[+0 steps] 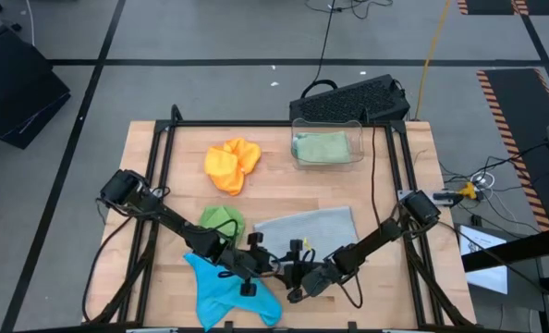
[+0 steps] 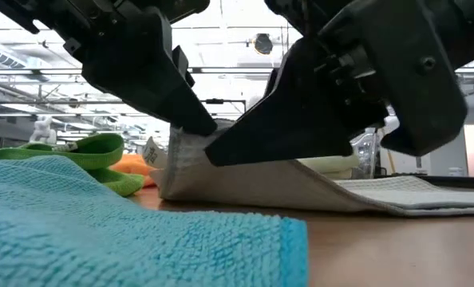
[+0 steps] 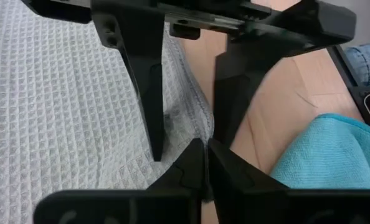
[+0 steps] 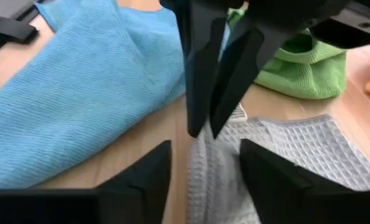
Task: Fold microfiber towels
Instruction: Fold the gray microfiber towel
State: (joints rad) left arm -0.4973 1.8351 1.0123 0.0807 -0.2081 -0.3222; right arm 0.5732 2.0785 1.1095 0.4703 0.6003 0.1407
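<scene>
Grey waffle-weave towel (image 1: 309, 228) lies flat on the wooden surface (image 1: 274, 166) at lower centre of the high view, its near-left corner lifted off the wood. The left gripper (image 3: 202, 155) has its jaws closed on that raised corner; in the left wrist view the two dark fingers meet with the cloth's edge pinched between them. The right gripper (image 4: 200, 163) sits directly opposite, just beside the same corner, its jaws open with the grey cloth lying between them. In the low view the corner stands up where the two grippers meet.

At lower left of the high view a blue towel (image 1: 226, 289) lies crumpled under the left arm, with a bright green towel (image 1: 222, 221) just above it. An orange towel (image 1: 232, 164) sits bunched at upper left-centre. A pale green towel (image 1: 322, 146) rests inside the clear plastic bin (image 1: 358, 139) at upper centre.
</scene>
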